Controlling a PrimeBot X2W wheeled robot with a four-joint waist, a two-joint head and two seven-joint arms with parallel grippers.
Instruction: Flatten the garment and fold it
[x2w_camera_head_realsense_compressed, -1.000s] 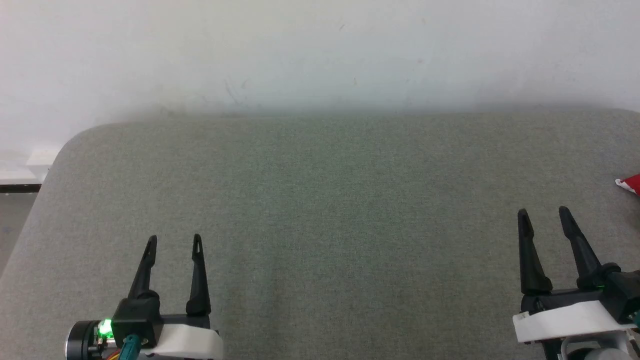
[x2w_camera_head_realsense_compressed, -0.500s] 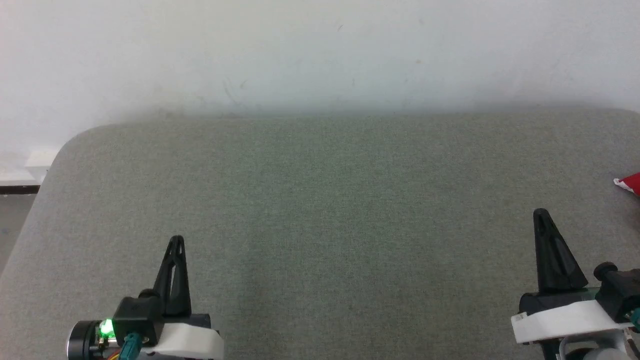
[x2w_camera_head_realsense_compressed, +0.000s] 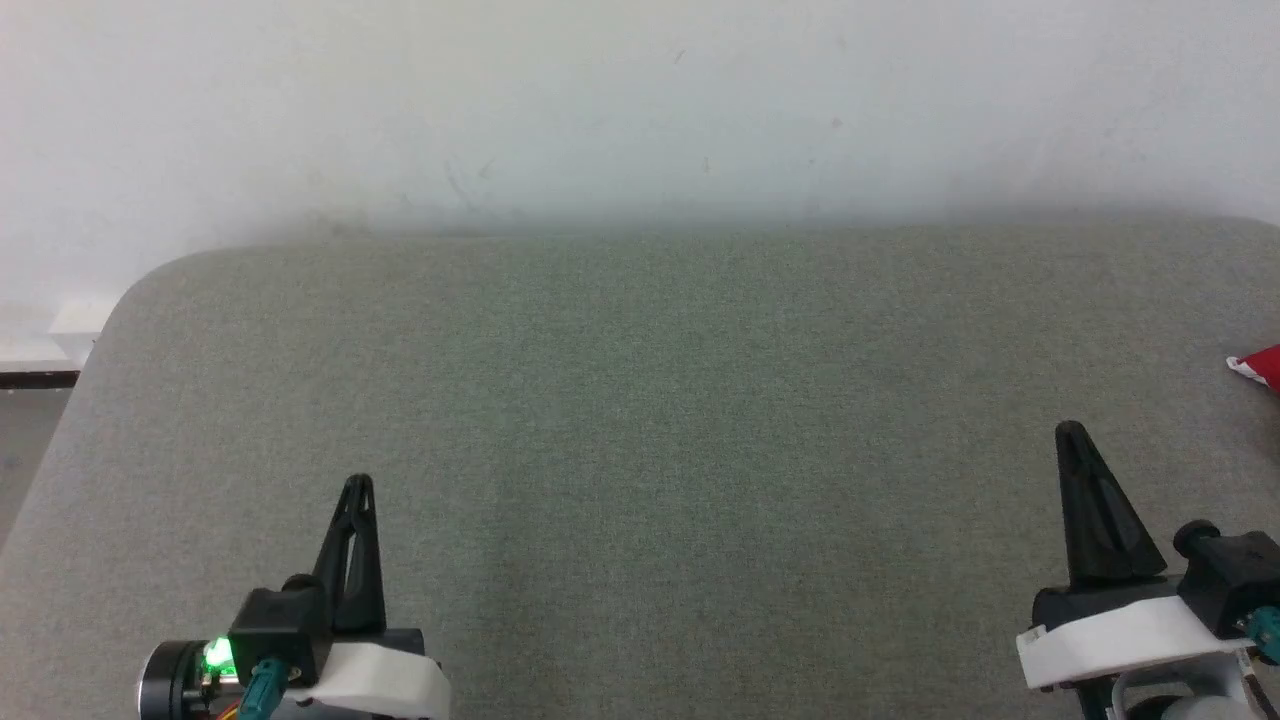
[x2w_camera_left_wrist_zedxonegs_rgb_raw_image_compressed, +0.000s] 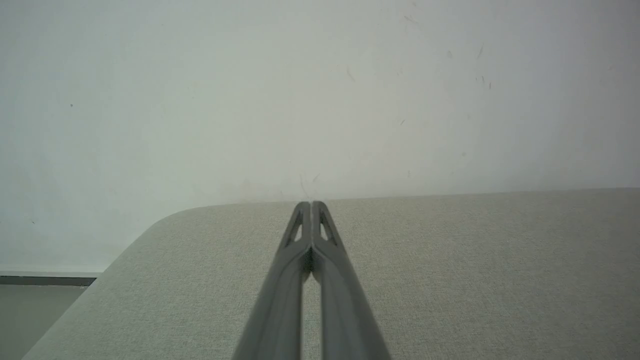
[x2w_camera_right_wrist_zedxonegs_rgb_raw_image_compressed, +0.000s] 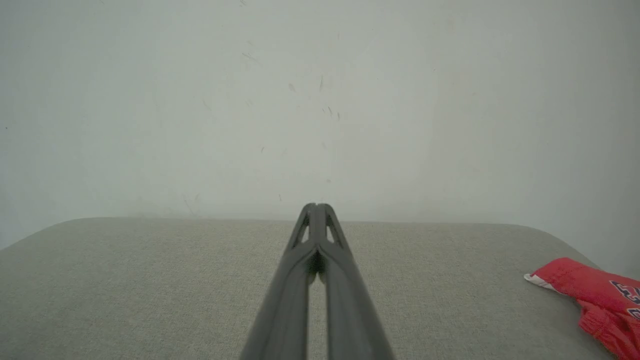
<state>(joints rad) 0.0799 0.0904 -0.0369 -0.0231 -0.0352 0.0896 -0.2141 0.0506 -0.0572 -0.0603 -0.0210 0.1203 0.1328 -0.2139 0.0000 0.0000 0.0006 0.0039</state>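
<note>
tabletop (x2w_camera_head_realsense_compressed: 640, 380): matt woven cloth; garment (x2w_camera_right_wrist_zedxonegs_rgb_raw_image_compressed: 585, 282): thin red fabric; wall (x2w_camera_head_realsense_compressed: 640, 100): matt w/ scuffs

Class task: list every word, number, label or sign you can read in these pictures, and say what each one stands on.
No text can be read in full.
On the red garment: dark, white-edged characters at the right edge of the right wrist view, cut off and too partial to read.
On the grey table and the wall: no writing.
</note>
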